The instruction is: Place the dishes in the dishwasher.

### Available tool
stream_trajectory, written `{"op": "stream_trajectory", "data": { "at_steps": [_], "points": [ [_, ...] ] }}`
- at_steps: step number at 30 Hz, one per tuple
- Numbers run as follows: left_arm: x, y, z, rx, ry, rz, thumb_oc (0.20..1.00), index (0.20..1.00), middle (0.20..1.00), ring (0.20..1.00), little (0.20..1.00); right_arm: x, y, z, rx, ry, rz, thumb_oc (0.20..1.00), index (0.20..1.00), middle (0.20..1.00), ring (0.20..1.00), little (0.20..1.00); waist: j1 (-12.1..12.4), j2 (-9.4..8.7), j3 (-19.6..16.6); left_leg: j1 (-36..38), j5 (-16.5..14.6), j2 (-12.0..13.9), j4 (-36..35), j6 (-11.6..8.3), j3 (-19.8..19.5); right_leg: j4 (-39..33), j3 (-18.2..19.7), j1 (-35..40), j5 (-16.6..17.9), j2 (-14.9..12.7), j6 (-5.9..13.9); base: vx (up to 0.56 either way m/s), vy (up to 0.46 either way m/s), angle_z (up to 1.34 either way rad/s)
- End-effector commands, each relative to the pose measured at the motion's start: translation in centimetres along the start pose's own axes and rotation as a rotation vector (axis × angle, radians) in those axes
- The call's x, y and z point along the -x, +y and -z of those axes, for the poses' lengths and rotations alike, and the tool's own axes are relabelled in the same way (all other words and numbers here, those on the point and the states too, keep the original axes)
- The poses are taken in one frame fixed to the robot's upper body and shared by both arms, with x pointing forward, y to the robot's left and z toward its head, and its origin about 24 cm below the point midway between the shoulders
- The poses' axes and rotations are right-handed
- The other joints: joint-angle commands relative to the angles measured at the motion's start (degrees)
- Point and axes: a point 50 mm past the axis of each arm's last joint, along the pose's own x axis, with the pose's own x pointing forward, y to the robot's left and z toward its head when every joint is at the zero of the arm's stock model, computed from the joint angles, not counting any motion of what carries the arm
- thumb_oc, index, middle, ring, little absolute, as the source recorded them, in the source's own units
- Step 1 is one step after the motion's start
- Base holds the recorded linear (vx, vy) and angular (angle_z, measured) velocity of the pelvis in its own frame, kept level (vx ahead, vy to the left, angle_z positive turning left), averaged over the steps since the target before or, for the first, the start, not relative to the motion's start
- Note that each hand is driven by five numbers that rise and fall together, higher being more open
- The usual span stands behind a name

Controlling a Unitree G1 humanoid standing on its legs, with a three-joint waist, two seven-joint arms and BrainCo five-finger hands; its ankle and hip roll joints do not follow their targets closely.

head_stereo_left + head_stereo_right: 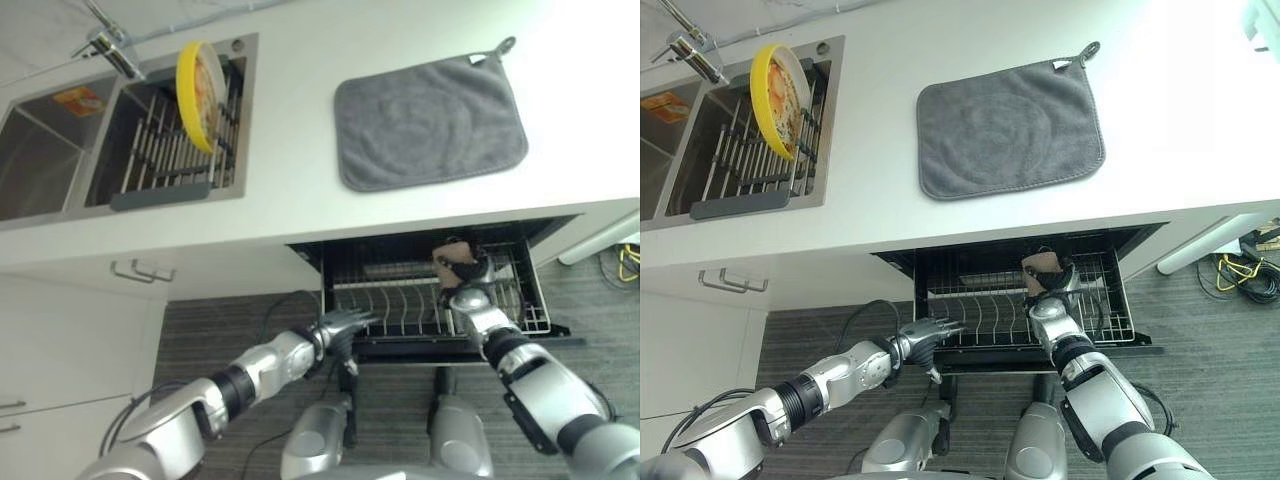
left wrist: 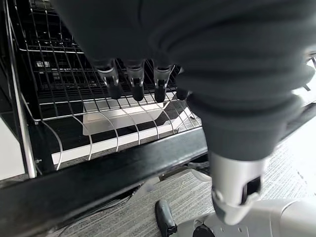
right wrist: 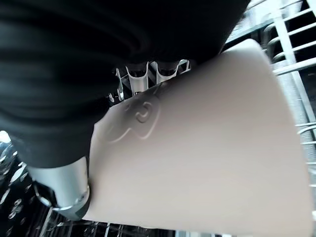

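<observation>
I see a beige cup [image 3: 207, 148] in my right hand [image 1: 1045, 290], which grips it; its surface is smooth and matt, like plastic, with a raised emblem. The dishwasher rack [image 1: 400, 305] is thin white coated wire over a dark glossy interior. My left hand [image 1: 340, 325] has a matt, ribbed dark cover and silvery metallic fingers [image 2: 136, 79]. The countertop [image 1: 300, 140] looks smooth, pale and faintly shiny. The grey cloth [image 1: 430, 120] on it is soft and napped. The sink [image 1: 60, 150] is brushed metal, and the yellow plate [image 1: 198, 90] looks glossy.
</observation>
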Motion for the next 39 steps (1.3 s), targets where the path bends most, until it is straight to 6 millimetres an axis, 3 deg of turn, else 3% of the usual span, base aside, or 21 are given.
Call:
{"op": "stream_trajectory", "data": {
  "at_steps": [1, 14, 16, 17, 22, 32, 35, 36, 37, 39],
  "points": [
    [0.0, 1.8, 0.1, -0.059, -0.015, -0.052, 1.0, 1.0, 1.0, 1.0, 1.0, 1.4, 2.2, -1.4, -0.079, -0.041, 0.004, 0.2, 0.2, 0.2, 0.2, 0.2, 1.3, -3.34, 0.6, -0.8, -8.0, 1.5, 6.1, -1.3, 1.1, -4.4, 2.5, 4.0, 1.2, -6.8, 4.74, 0.0, 0.0, 0.0],
    [0.9, 1.9, 0.5, -0.08, -0.024, -0.045, 1.0, 1.0, 1.0, 1.0, 1.0, -1.0, -2.2, -3.1, 0.099, -0.201, 0.216, 0.2, 0.2, 0.2, 0.2, 0.2, 1.9, -3.31, 1.1, -1.9, -8.3, 1.7, 7.1, -1.38, 0.6, -3.7, 2.4, 3.2, 0.8, -6.5, 4.7, 0.0, -0.024, 0.02],
    [0.9, 1.8, 0.5, -0.084, -0.022, -0.047, 1.0, 1.0, 1.0, 1.0, 1.0, -1.2, -2.8, -3.3, 0.111, -0.217, 0.259, 0.589, 0.589, 0.589, 0.589, 0.589, 1.9, -3.38, 1.2, -2.2, -8.4, 1.7, 7.4, -1.35, 0.6, -3.5, 2.4, 3.0, 0.8, -6.4, 4.72, 0.0, -0.017, 0.0],
    [0.9, 1.9, 0.5, -0.085, -0.021, -0.049, 1.0, 1.0, 1.0, 1.0, 1.0, -1.2, -3.1, -3.4, 0.126, -0.23, 0.287, 1.0, 1.0, 1.0, 1.0, 1.0, 1.9, -3.39, 1.3, -2.3, -8.5, 1.7, 7.4, -1.31, 0.6, -3.4, 2.5, 2.8, 0.7, -6.4, 4.72, 0.0, 0.0, 0.0],
    [1.1, 0.9, 0.3, -0.086, -0.025, -0.058, 1.0, 1.0, 1.0, 1.0, 1.0, -0.9, -4.9, -3.7, 0.224, -0.271, 0.618, 1.0, 1.0, 1.0, 1.0, 1.0, 1.9, -2.69, 1.5, -2.4, -8.7, 1.6, 7.5, -1.04, 0.8, -3.4, 2.9, 2.7, 0.5, -6.1, 4.68, 0.0, 0.0, 0.0],
    [1.3, 0.0, 0.3, -0.094, -0.039, -0.053, 1.0, 1.0, 1.0, 1.0, 1.0, -0.6, -4.5, -3.6, 0.161, -0.265, 0.633, 1.0, 1.0, 1.0, 1.0, 1.0, 2.9, -2.24, 1.3, -2.7, -8.9, 1.3, 7.6, -0.83, 0.1, -3.3, 2.4, 2.7, 0.3, -6.2, 4.51, 0.0, 0.0, 0.0],
    [1.3, -0.3, 0.3, -0.082, -0.025, -0.054, 1.0, 1.0, 1.0, 1.0, 1.0, -0.5, -3.6, -3.0, -0.115, -0.152, 0.53, 1.0, 1.0, 1.0, 1.0, 1.0, 2.8, -2.46, 1.1, -2.5, -9.0, 1.4, 7.3, -0.82, 0.3, -3.3, 2.5, 2.9, 0.0, -5.9, 4.29, 0.0, 0.0, 0.0],
    [1.2, -0.3, 0.3, -0.078, -0.02, -0.056, 1.0, 1.0, 1.0, 1.0, 1.0, -0.3, -2.8, -3.0, -0.268, -0.123, 0.44, 1.0, 1.0, 1.0, 1.0, 1.0, 2.6, -2.64, 1.0, -2.2, -8.9, 1.5, 7.1, -0.84, 0.5, -3.4, 2.6, 3.1, 0.0, -5.7, 4.21, 0.05, 0.01, -0.01],
    [1.2, 0.0, 0.3, -0.071, -0.009, -0.061, 1.0, 1.0, 1.0, 1.0, 1.0, 0.2, -1.3, -2.8, -0.469, -0.108, 0.24, 1.0, 1.0, 1.0, 1.0, 1.0, 2.2, -3.15, 1.0, -1.8, -8.9, 1.8, 6.9, -0.85, 0.7, -3.5, 2.7, 3.3, -0.1, -5.5, 4.05, 0.05, 0.01, 0.0],
    [1.1, 0.3, 0.6, -0.063, 0.008, -0.068, 1.0, 1.0, 1.0, 1.0, 1.0, 1.0, 0.3, -2.7, -0.649, -0.045, 0.097, 1.0, 1.0, 1.0, 1.0, 1.0, 1.6, -3.82, 0.9, -1.7, -8.9, 2.0, 7.0, -0.94, 1.0, -3.1, 3.0, 3.1, -0.3, -5.3, 3.93, 0.04, 0.007, 0.0]
  ]
}}
